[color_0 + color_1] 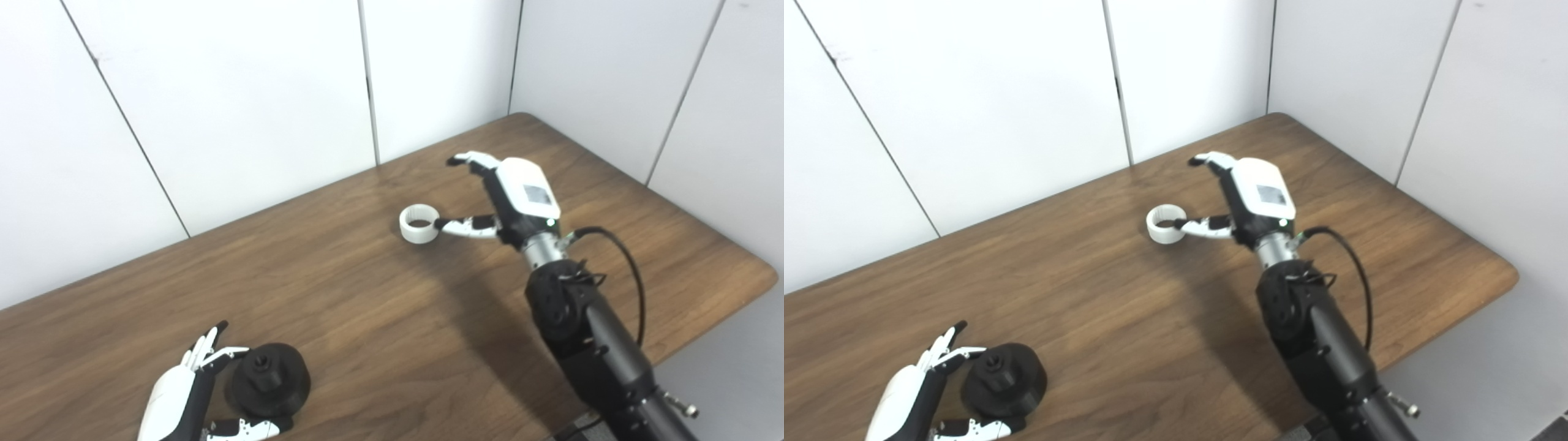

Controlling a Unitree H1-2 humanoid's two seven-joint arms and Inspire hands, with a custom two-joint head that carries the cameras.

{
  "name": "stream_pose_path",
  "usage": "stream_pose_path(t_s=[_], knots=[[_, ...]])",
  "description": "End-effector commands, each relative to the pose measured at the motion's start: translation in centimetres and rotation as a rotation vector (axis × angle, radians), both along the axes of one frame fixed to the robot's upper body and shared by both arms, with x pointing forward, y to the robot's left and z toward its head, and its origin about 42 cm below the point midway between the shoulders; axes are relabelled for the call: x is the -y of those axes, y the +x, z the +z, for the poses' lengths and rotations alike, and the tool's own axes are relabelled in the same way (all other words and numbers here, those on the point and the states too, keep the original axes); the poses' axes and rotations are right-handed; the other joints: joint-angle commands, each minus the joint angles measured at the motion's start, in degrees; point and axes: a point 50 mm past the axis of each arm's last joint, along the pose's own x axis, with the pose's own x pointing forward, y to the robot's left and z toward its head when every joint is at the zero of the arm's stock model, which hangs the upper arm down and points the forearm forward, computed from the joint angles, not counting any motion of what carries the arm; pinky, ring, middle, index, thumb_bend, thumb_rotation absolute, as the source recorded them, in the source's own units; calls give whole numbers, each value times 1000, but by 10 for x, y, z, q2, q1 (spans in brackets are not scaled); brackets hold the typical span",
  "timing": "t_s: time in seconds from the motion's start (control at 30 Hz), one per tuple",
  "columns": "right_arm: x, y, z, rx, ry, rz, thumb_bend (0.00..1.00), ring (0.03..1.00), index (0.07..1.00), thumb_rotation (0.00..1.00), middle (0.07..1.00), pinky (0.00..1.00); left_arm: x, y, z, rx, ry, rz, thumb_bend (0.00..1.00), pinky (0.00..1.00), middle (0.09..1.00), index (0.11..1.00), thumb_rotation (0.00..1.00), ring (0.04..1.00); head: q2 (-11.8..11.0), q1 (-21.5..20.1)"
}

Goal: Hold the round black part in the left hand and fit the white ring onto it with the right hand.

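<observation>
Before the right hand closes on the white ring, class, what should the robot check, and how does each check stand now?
1. White ring lies flat on the table, opening up: ok.
2. Right hand open, fingers apart: ok.
3. Right thumb tip at the ring's rim: not ok, still above it; actual contact: not ok.
4. Other fingers placed around the ring: not ok, raised beyond it.
5. Left hand beside the round black part, open: ok; gripping it: not ok.
</observation>
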Motion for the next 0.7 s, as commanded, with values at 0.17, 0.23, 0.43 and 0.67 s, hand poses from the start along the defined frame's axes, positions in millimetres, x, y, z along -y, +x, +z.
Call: stream_pose_path(t_s=[0.17, 0.23, 0.43, 0.67], knots=[[10, 31, 37, -9, -51, -58, 786, 838, 802, 422, 912, 676, -9, 11, 10, 34, 33, 8, 968, 1000, 1000, 639, 312, 1000, 2, 4], [10, 40, 39, -44, -66, -49, 816, 851, 817, 458, 921, 691, -9, 11, 10, 38, 37, 8, 965, 1000, 1000, 640, 309, 1000, 3, 6], [6, 70, 43, -189, -117, 3, 956, 908, 865, 608, 963, 767, -7, 10, 12, 36, 30, 12, 973, 1000, 1000, 637, 306, 1000, 5, 20], [-1, 91, 32, -352, -130, 65, 1000, 979, 916, 694, 997, 826, -3, 9, 15, 41, 28, 10, 967, 1000, 1000, 635, 297, 1000, 9, 31]])
